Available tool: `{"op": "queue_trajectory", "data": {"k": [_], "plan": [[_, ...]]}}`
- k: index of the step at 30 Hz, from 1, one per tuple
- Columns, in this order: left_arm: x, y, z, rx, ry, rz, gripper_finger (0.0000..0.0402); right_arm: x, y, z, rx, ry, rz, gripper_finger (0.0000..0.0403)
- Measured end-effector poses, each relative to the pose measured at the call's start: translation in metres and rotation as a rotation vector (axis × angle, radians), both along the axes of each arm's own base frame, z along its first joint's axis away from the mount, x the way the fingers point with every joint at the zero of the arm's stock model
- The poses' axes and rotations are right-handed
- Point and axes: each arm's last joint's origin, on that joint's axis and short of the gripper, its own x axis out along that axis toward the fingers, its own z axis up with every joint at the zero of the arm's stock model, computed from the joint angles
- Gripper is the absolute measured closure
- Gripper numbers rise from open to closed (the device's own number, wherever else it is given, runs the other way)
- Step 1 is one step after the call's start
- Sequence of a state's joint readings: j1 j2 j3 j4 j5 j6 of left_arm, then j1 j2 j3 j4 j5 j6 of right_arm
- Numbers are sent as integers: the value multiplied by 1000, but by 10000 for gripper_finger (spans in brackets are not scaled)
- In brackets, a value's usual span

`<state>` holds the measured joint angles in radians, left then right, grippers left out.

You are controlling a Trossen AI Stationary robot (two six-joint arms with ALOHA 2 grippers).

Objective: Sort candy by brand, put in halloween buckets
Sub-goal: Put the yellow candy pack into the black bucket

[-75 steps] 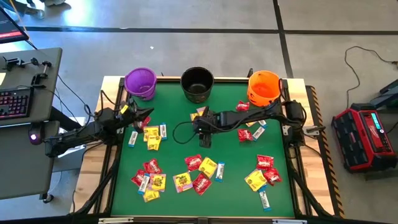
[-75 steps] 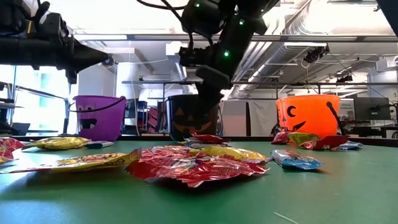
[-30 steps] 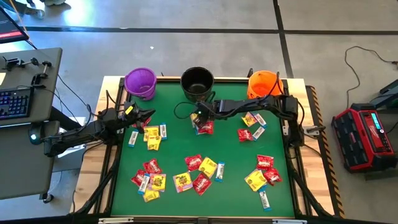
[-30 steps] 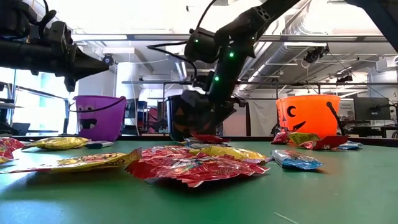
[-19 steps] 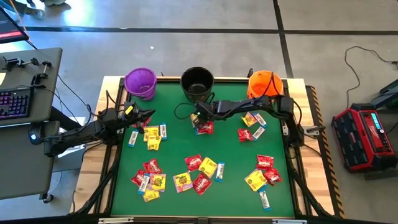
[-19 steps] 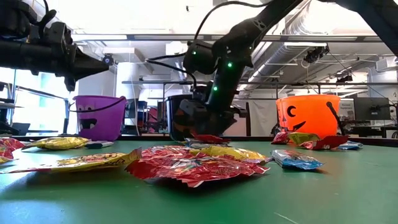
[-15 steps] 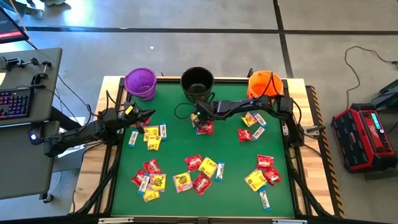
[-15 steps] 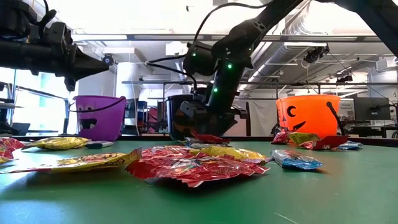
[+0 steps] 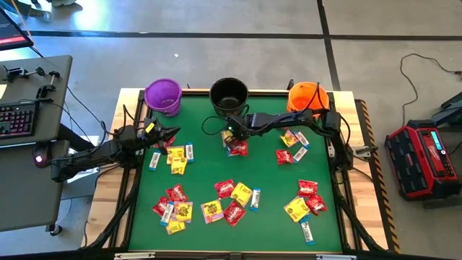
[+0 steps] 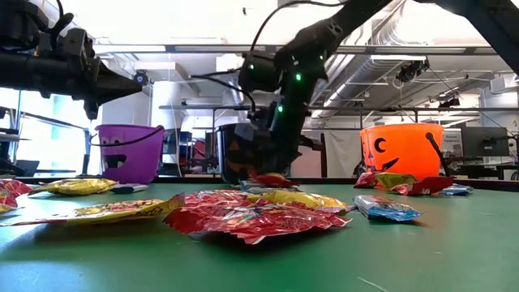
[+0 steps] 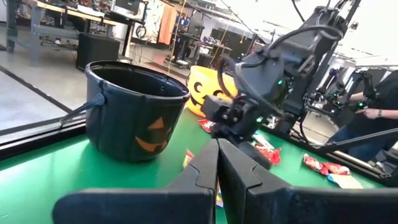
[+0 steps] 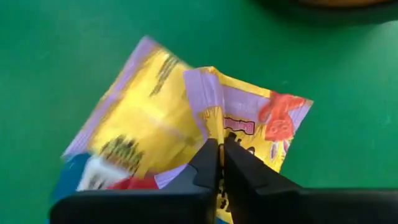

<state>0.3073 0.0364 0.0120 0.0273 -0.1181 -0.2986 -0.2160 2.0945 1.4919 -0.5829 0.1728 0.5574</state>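
Note:
My right gripper (image 9: 232,138) is down on a small heap of candy just in front of the black bucket (image 9: 229,96), shut on a yellow packet (image 12: 155,124). That packet lies on the green mat, partly over a white-and-blue bar (image 12: 81,171) and a red packet (image 9: 238,148). The purple bucket (image 9: 163,95) and the orange bucket (image 9: 306,100) stand at the far edge on either side of the black one. My left gripper (image 9: 173,133) hangs shut and level over the left of the mat, holding nothing. My right gripper pinches a raised crease (image 12: 216,127) near the middle of the yellow packet between its two fingertips (image 12: 205,163). The fingers come from above, slanting down. The packet lies on the mat and the candy beneath it, puckered up at the pinch.
More candy lies in clusters: by my left gripper (image 9: 175,159), at the near left (image 9: 173,209), the near middle (image 9: 232,201), the near right (image 9: 304,202) and in front of the orange bucket (image 9: 292,148). In the low view a red and yellow heap (image 10: 251,212) fills the foreground.
My right gripper has tipped further down over the heap in front of the black bucket, sunk a little and shut on the yellow packet. The packet is puckered at the pinch and stays on the mat.

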Motion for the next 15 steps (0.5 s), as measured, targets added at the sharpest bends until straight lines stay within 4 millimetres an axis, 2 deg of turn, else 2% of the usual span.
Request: {"op": "queue_trajectory", "data": {"k": [5, 9, 15], "plan": [[0, 0, 0, 12, 5, 2, 401, 7, 3, 25, 59, 17, 94, 400], [0, 0, 0, 11, 5, 5, 401, 15, 6, 53, 111, -10, 201, 401], [0, 0, 0, -13, -7, 7, 401, 30, 5, 113, 107, -167, 346, 402]]}}
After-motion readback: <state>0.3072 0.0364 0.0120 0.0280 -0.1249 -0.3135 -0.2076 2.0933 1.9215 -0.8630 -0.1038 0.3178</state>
